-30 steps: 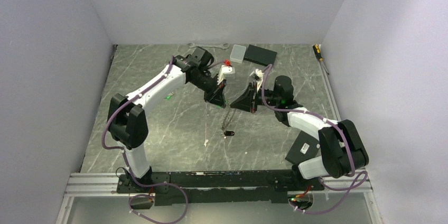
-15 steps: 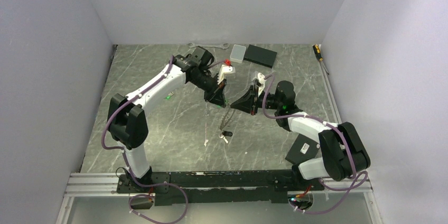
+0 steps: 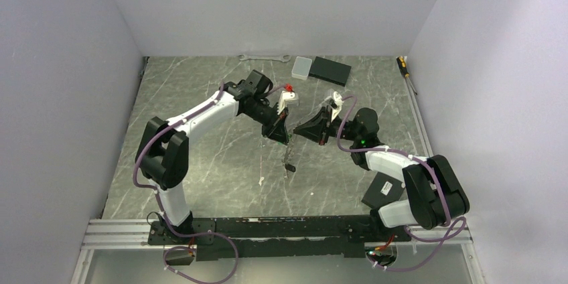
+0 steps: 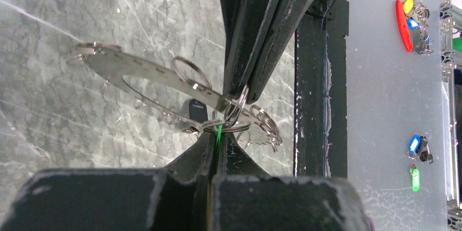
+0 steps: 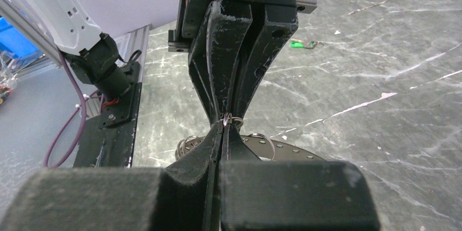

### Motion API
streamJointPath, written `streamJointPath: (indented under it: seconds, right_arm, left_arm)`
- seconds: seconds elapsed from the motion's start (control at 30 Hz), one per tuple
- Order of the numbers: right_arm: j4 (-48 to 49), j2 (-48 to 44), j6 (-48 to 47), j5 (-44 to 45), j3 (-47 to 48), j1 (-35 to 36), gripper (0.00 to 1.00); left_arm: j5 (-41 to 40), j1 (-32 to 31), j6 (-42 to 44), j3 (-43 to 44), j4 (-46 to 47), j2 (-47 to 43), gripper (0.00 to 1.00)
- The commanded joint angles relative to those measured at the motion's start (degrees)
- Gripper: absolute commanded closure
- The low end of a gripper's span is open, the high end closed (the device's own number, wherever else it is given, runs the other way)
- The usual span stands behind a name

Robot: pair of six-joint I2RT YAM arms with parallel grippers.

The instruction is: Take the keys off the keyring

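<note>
Tabletop (image 3: 201, 163): dark grey-green marble pattern with pale veins. Plain pale lavender-white walls (image 3: 268, 3) enclose it at the back, left and right. Aluminium rail (image 3: 114, 234) runs along the near edge. Lighting even, shadows soft.

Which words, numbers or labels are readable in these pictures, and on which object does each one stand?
No text is readable.
Print on the white sticker on the black box by the right arm: too small.
Faint mark on the black key: too blurred.
</note>
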Motion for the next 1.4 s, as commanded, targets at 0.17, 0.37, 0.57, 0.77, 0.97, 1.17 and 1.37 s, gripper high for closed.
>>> streamJointPath:
  seconds: [0.17,0.37,0.57,0.77,0.97,1.17,1.37]
  right_arm:
    - [7.8,-0.9,1.8,0.2,0.4,-0.3,1.0]
    - [7.5,-0.7,1.7,0.3,0.3,-0.3,1.0]
    - [4.5,-0.7,0.1,-0.4,0.6,-0.8,1.0]
    - [-2.8,-0.6,-4.5,-3.0,1.5,-2.4,1.0]
    - [-6.5,-1.0,-6.5,-3.4,3.2,-2.9,1.0]
    - [-10.7,-0.8,-8.7,-4.6,3.8,-2.9,0.84]
    - [-16.2,-1.4,-11.3,-6.6,6.0,-2.8,0.65]
  left_arm:
    - [0.8,-1.9,-2.5,0.2,3.9,0.7,1.0]
    - [0.8,-2.3,-3.2,0.0,4.6,0.9,1.0]
    - [0.4,-2.2,-2.4,0.7,3.3,0.3,1.0]
    - [-2.4,-0.1,1.7,5.6,-3.3,-2.5,1.0]
    - [-5.4,1.3,4.9,9.4,-7.5,-4.2,1.0]
    - [-4.6,1.3,4.7,12.3,-8.3,-4.4,1.0]
    - [-5.5,1.0,8.0,14.8,-11.3,-3.5,1.0]
